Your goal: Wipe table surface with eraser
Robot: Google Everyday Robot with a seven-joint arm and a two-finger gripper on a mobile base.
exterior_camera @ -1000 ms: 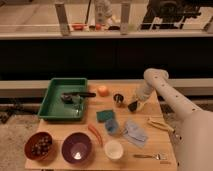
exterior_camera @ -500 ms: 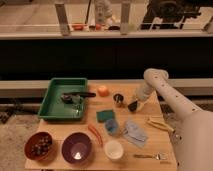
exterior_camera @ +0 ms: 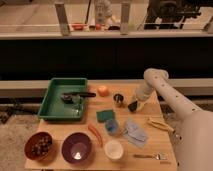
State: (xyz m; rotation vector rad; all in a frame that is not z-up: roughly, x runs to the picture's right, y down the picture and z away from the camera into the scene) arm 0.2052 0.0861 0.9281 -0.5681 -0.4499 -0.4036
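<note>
Here the white arm is reaching in from the right, and its gripper (exterior_camera: 134, 105) is hanging low over the far right part of the table surface (exterior_camera: 150, 137), just right of the small dark cup (exterior_camera: 118, 99). A small blackish chunk is sitting right at the gripper's tip, and I am taking this for the eraser (exterior_camera: 132, 106); whether the gripper is closed on it or only touching it, I cannot tell.

As a judgement, the eraser is looking light and blocky, probably stiff enough to hold its shape yet with some give on its wiping face. It is asking for a hold across its two opposite sides, high on the block, so the flat underside is staying free to rub the wood. Being so small, it could tip or slip out if pressed down at an angle.

The green tray (exterior_camera: 49, 102) at the far left is holding a dark, long-handled utensil (exterior_camera: 75, 96). At the near left, a brown bowl (exterior_camera: 39, 145) is carrying something dark and lumpy that I cannot identify, while the purple bowl (exterior_camera: 77, 148) beside it and the white cup (exterior_camera: 114, 149) to its right are appearing empty. What the small dark cup holds is hidden.
</note>
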